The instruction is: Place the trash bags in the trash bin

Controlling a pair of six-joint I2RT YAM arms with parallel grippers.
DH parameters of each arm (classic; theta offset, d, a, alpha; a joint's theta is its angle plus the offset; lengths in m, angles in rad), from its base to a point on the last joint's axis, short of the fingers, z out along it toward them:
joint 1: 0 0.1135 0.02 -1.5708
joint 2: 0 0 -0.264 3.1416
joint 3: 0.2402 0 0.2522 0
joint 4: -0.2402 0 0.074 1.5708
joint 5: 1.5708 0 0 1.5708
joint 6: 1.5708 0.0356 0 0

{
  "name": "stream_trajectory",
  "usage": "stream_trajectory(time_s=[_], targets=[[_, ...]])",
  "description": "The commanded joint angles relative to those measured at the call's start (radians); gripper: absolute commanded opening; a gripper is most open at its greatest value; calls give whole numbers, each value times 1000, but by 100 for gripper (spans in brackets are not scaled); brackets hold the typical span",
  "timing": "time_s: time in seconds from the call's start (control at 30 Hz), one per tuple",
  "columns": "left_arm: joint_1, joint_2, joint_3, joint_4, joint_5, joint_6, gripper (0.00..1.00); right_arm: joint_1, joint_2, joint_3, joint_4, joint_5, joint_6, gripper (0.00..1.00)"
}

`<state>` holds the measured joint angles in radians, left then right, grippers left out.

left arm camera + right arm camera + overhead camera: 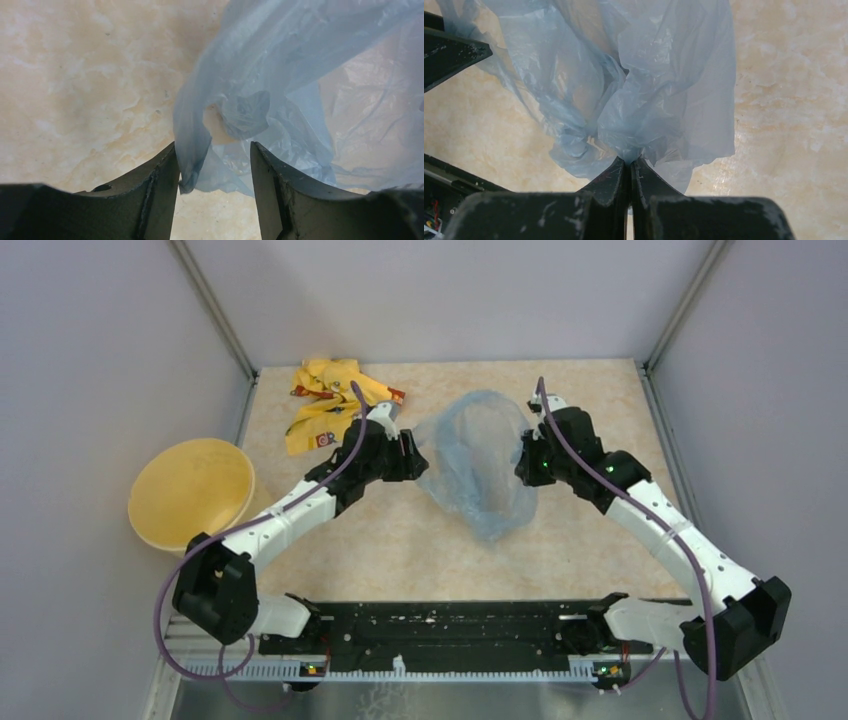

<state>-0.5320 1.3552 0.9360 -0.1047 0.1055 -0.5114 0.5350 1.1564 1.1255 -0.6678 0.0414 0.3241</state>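
**In the middle of the table: one arm holds the bag, the other is open**

The right gripper is pressed tight together on a small bunch of the trash bag. The left gripper has its jaws apart. A fold of the thin blue film hangs down between them, but nothing is pinching it.

The bag sits between the two grippers, partly lifted off the table. Its long way runs from the far side toward the arms. The wide, puffy end is far away. The thin tail points back toward the arms and a bit to the right.

The trash bin is well apart, off to the left beside the left arm. A yellow plastic bag lies at the far side, near the left gripper.

What could go wrong, I think:
- The right gripper holds only a little film. A hard pull could make it slip out or rip.
- The left gripper may close on just one loose fold, or on nothing at all.
- With one hold, the bag would droop and drag on the way to the bin.
- The bag is floppy and wide, so it may hang over the bin's rim and not drop in.
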Motion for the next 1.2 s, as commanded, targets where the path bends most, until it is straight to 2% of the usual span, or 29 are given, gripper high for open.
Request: stream_trajectory(time_s=[0.0,0.17,0.23,0.33,0.43,0.53,0.67,0.87,1.07,1.17], targets=[[-2,16,34,77,-88,49,60,11,-36,13,1,-31,-47,0],[-1,43,56,73,-48,69,59,9,-44,20,-9,-23,-51,0],[-2,54,65,61,-17,71,53,10,-43,23,-13,-20,-48,2],[-2,57,64,48,22,60,30,11,-47,40,-31,13,-34,26],[-1,45,52,48,42,51,15,11,-51,59,-37,37,-17,46],[-3,38,45,49,64,39,7,10,-31,77,-41,69,8,57],[-2,34,34,47,71,34,5,10,11,99,-87,159,61,66],[-3,29,26,42,70,30,4,10,40,119,-137,304,151,67],[-2,27,31,42,75,27,4,12,90,153,-146,358,158,62],[-3,21,42,35,83,28,3,9,122,191,-146,379,150,48]])
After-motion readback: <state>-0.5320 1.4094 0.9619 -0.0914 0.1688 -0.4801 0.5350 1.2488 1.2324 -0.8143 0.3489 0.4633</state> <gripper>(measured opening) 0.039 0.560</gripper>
